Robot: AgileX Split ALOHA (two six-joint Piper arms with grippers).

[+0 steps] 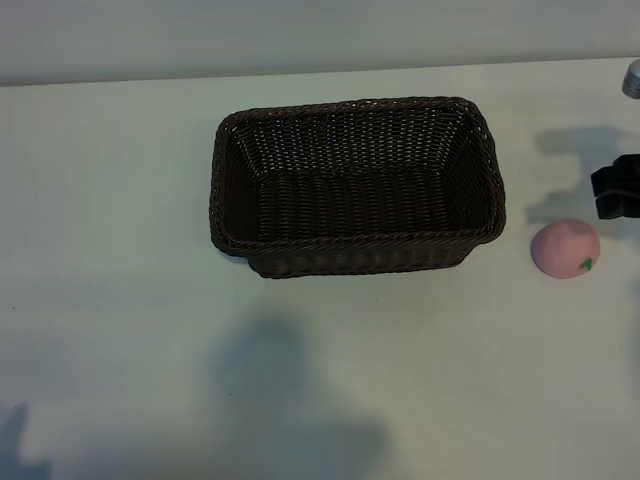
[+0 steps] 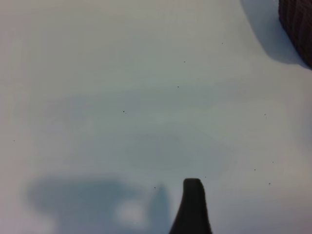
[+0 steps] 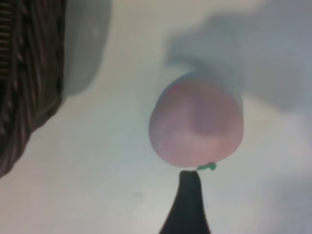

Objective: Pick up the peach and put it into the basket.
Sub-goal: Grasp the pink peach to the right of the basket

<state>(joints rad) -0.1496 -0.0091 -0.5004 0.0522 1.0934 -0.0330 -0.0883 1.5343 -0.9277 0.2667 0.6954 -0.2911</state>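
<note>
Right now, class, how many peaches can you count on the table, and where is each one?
1. The peach lies on the white table, apart from the basket on its right side, beside the right gripper. The basket holds none; none seem hidden.

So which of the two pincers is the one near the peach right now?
The right pincer, open at the table's right edge just behind the peach. The left pincer sees only bare table and a basket corner.

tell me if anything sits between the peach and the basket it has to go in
Nothing visible does. The peach lies on bare table beside the basket's right end, apart from it. The basket looks empty. The right gripper, open, is just beyond the peach.
</note>
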